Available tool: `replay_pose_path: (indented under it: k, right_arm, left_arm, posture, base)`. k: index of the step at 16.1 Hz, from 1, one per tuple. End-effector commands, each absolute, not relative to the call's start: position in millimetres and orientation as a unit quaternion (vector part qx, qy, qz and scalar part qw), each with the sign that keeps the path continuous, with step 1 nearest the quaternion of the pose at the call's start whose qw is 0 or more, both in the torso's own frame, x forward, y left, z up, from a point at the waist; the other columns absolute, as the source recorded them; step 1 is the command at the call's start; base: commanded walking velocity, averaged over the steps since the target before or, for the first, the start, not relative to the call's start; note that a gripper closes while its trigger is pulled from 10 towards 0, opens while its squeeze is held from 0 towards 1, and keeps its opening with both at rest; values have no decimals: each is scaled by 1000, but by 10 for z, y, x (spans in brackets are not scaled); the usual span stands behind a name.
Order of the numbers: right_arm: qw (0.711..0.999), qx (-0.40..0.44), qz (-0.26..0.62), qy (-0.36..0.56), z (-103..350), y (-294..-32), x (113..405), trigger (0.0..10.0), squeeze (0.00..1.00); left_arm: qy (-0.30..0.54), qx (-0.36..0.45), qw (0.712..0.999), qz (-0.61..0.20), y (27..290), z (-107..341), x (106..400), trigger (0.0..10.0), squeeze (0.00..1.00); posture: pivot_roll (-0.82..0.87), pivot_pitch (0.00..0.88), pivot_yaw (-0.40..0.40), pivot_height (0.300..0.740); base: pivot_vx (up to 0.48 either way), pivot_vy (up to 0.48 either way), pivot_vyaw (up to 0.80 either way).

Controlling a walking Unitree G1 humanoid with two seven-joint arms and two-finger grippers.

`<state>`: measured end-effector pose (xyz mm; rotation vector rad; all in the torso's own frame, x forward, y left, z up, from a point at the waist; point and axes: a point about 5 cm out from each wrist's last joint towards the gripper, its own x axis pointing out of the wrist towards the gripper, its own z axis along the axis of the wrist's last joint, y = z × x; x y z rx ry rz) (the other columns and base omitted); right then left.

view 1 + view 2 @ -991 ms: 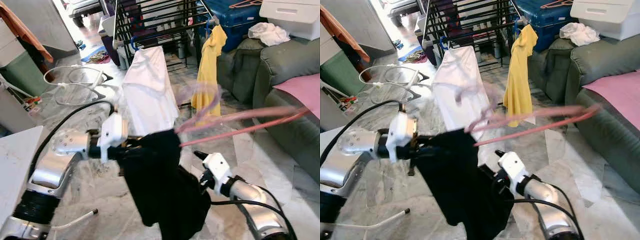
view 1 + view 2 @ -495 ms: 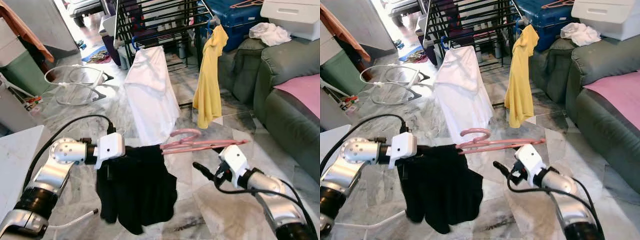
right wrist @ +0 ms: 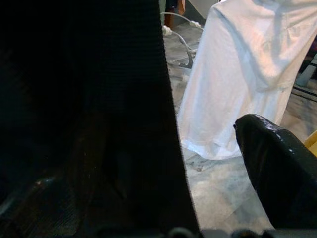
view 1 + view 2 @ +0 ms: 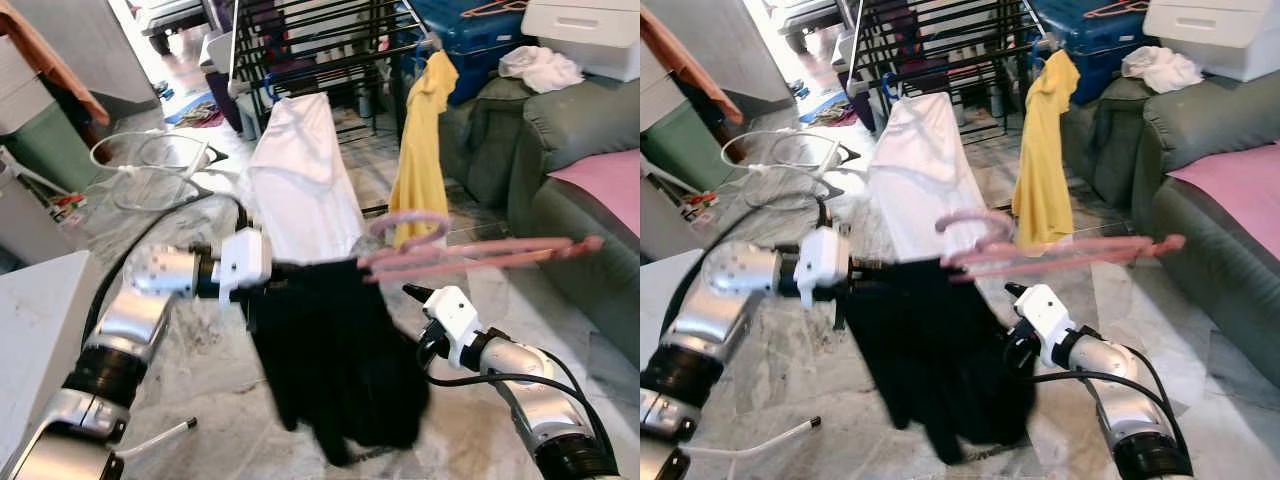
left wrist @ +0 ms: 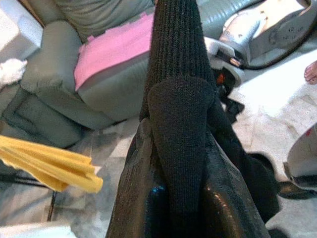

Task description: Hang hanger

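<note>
The left gripper (image 4: 262,290) had its jaws clamped on the black garment (image 4: 335,365), which hung from a blurred pink hanger (image 4: 470,255) held in front of the black drying rack (image 4: 310,40). The right gripper (image 4: 412,292) was just below the hanger, jaws spread apart.

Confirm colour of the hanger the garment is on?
Pink. The hanger shows best in the left eye view, above the black garment.
</note>
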<state>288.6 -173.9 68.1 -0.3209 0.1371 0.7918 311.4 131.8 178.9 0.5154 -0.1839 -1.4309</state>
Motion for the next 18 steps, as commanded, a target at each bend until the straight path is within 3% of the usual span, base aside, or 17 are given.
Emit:
replay_pose_path:
  k: [1,8,12,13,16,18]
  right_arm:
    - [901,-157,399,63,679,-1659,2898,10000,0]
    - [901,-126,406,85,583,-1609,2912,10000,0]
    - [900,-94,389,171,204,-1650,2733,10000,0]
    - [904,-96,361,208,67,-1732,2668,0,0]
    - [924,-83,282,243,-32,-1976,2617,0,0]
    - [939,-80,222,251,-16,-2230,2597,0,0]
  left_arm:
    - [-108,238,725,-637,1364,1912,3129,0,0]
    - [-175,206,692,-670,1107,2339,3008,0,0]
    - [-224,177,687,-668,1026,2731,2934,0,0]
    - [-234,171,690,-663,1039,2814,2936,0,0]
    - [-228,180,706,-646,1140,2852,2973,0,0]
    - [-205,193,735,-617,1307,2752,3069,0,0]
  posture:
    - [-136,0,210,740]
    - [-124,0,206,740]
    - [-118,0,203,740]
    - [-106,0,199,740]
    - [-103,0,196,740]
    - [-109,0,196,740]
  base:
    - [0,0,0]
    - [0,0,0]
    - [0,0,0]
    - [0,0,0]
    - [0,0,0]
    - [0,0,0]
